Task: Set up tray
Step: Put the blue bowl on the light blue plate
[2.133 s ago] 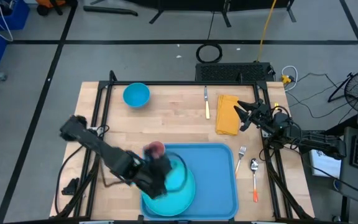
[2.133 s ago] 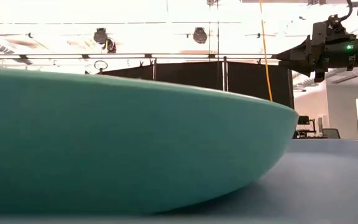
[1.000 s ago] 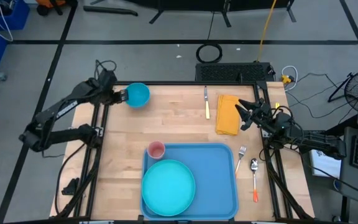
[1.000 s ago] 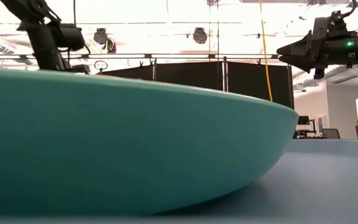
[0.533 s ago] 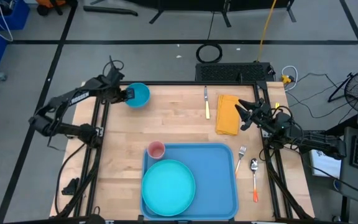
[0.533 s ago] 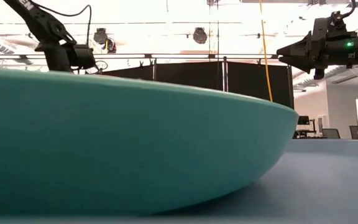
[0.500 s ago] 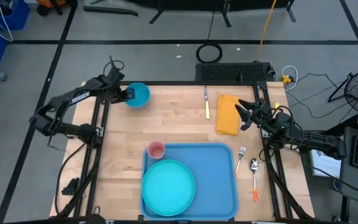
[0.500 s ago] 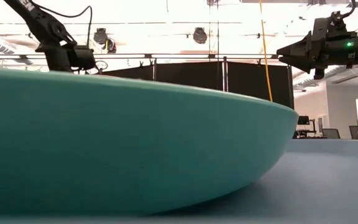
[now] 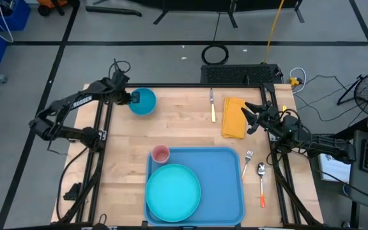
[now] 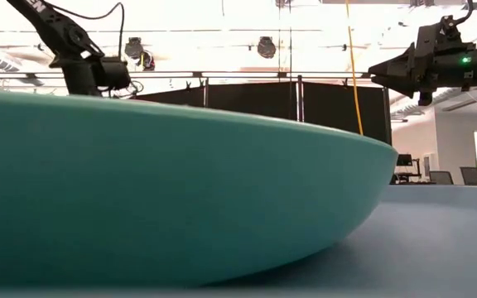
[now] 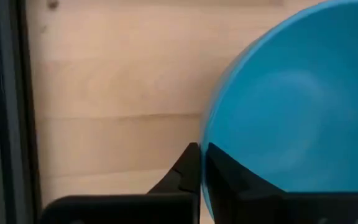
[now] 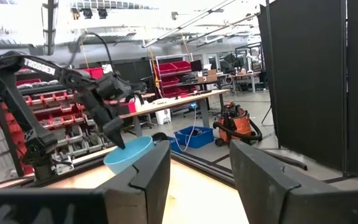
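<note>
Tray (image 9: 225,185): blue, rectangular, rounded corners, low-rimmed.

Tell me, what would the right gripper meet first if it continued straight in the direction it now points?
Probably nothing on the table: the open right gripper points across, above the folded yellow cloth, toward the small round blue bowl far opposite. Height is unclear.

Plate (image 9: 173,190) and cup (image 9: 161,154) on tray (image 9: 225,185), bowl (image 9: 142,100) far-left

Wooden table (image 9: 177,128) bearing tray (image 9: 225,182), bowl (image 9: 142,100), napkin (image 9: 234,117).
</note>
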Controlling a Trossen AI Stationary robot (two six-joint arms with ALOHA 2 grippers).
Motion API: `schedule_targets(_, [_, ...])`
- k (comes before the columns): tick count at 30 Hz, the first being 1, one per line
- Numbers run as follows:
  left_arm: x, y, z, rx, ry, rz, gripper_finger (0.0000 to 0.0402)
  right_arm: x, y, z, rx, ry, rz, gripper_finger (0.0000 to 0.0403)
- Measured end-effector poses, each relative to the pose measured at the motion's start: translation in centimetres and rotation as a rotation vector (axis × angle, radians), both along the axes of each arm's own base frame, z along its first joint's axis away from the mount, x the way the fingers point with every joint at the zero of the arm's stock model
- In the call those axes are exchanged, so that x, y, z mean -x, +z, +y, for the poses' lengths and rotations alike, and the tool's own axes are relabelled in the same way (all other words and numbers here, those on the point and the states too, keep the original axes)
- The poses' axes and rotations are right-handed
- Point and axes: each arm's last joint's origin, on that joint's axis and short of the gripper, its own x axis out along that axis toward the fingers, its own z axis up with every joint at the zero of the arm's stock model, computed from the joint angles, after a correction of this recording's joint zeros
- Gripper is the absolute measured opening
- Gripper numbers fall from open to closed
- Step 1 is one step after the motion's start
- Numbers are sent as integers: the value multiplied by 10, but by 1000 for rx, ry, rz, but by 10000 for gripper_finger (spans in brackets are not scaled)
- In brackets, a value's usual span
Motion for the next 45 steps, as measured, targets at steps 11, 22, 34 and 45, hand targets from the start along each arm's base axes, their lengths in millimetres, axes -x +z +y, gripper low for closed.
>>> schedule_targets(11, [-27, 61, -87, -110, -336, -351, 7, 0, 0, 0, -1, -1, 4, 157])
schedule_targets(22, [-74, 90, -237, -101, -654, -448, 7, 0, 0, 0, -1, -2, 4, 157])
schedule_targets(34, [-163, 50, -328, 246, -852, -126, 7, 0, 0, 0, 0, -1, -2, 157])
schedule_targets(45, [-182, 24, -338, 291, -799, 12, 6, 0, 0, 0, -1, 0, 1, 157])
